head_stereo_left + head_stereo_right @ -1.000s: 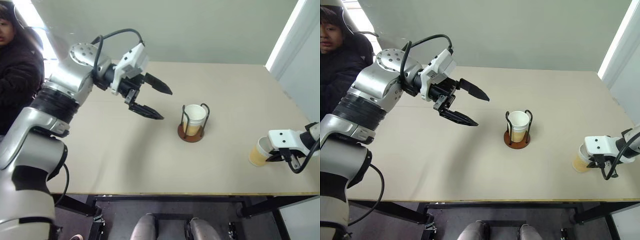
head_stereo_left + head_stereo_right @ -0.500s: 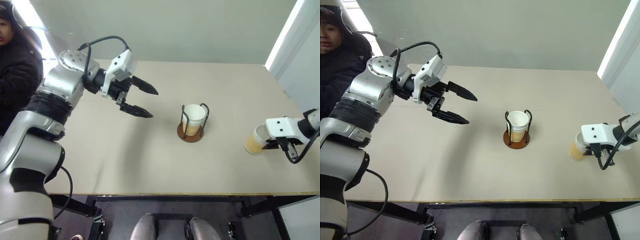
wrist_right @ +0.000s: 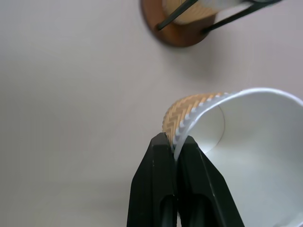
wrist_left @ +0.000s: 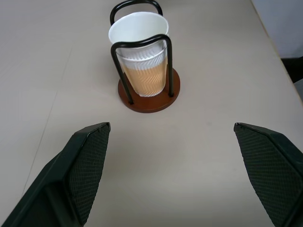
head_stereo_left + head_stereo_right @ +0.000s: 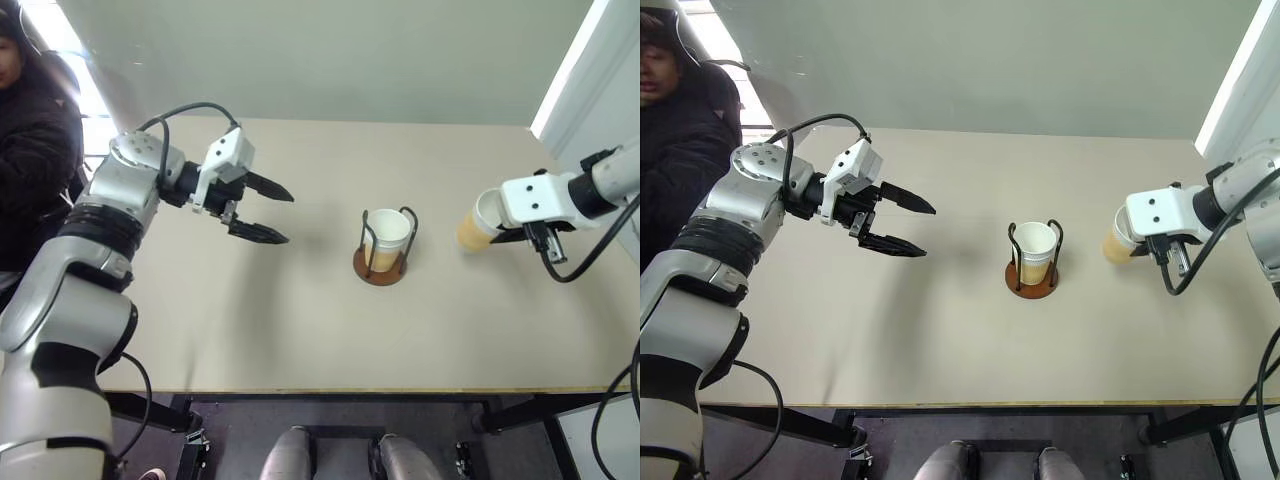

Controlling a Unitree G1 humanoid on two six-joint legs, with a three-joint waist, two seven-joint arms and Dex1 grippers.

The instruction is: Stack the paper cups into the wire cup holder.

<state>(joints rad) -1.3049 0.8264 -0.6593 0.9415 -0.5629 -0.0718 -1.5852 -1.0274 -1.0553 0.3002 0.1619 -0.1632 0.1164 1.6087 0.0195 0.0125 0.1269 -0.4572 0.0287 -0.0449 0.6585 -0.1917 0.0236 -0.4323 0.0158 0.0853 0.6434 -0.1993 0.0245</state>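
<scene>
The wire cup holder [image 5: 376,272] stands mid-table with two nested paper cups [image 5: 389,230] upright inside its loops. A third paper cup [image 5: 474,227] hangs tilted in the air to the right of the holder. My right gripper [image 3: 173,141] is shut on its rim wall, one finger inside and one outside. My left gripper [image 5: 288,218] hovers open and empty over the table to the left of the holder, pointing toward it. In the left wrist view the holder's base [image 4: 150,100] sits ahead between the two spread fingers [image 4: 88,163].
A person in a dark jacket [image 5: 35,140] is at the table's far left corner. The beige table [image 5: 300,330] is bare in front of and around the holder. A white wall edge [image 5: 575,70] rises at the right.
My right gripper has lifted its paper cup off the table near the right front edge and carried it up and left toward the holder. My left gripper has drawn back to the left, still open.
</scene>
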